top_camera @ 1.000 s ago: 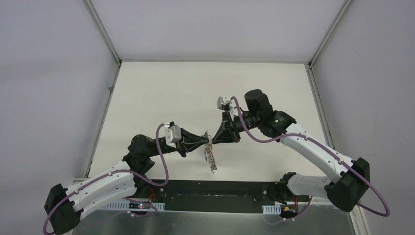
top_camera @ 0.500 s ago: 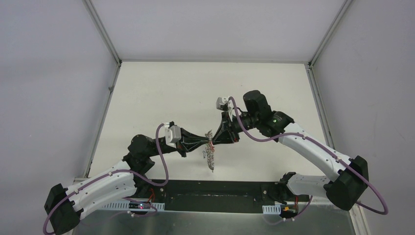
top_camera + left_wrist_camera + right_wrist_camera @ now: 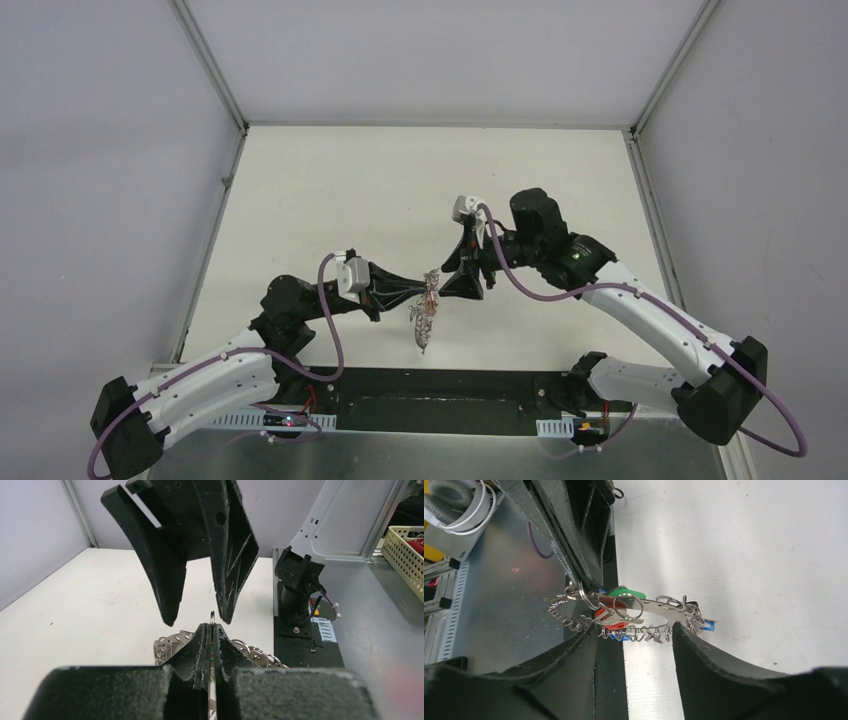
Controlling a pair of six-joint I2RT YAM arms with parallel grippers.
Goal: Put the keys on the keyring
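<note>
The keyring (image 3: 659, 605), a flat grey ring edged with wire loops, hangs in the air over the table's near part (image 3: 424, 318). My left gripper (image 3: 213, 628) is shut on a small wire loop (image 3: 213, 615) at its rim. The red-tagged key (image 3: 613, 618) lies against the ring by a larger loop, under a green tag (image 3: 625, 592). A blue tag (image 3: 707, 625) shows at the ring's right side. My right gripper (image 3: 631, 632) is open, its fingertips just short of the ring with nothing between them. It faces the left gripper from the right (image 3: 452, 284).
The white table (image 3: 330, 200) sits between grey enclosure walls. A black base plate (image 3: 440, 385) and metal strip run along the near edge. The right arm's base (image 3: 300, 580) and a yellow mesh basket (image 3: 405, 550) show in the left wrist view.
My right gripper has gone from shut to open and drawn back slightly to the right, away from the keyring. The ring has swung a little left, still held by the left gripper.
</note>
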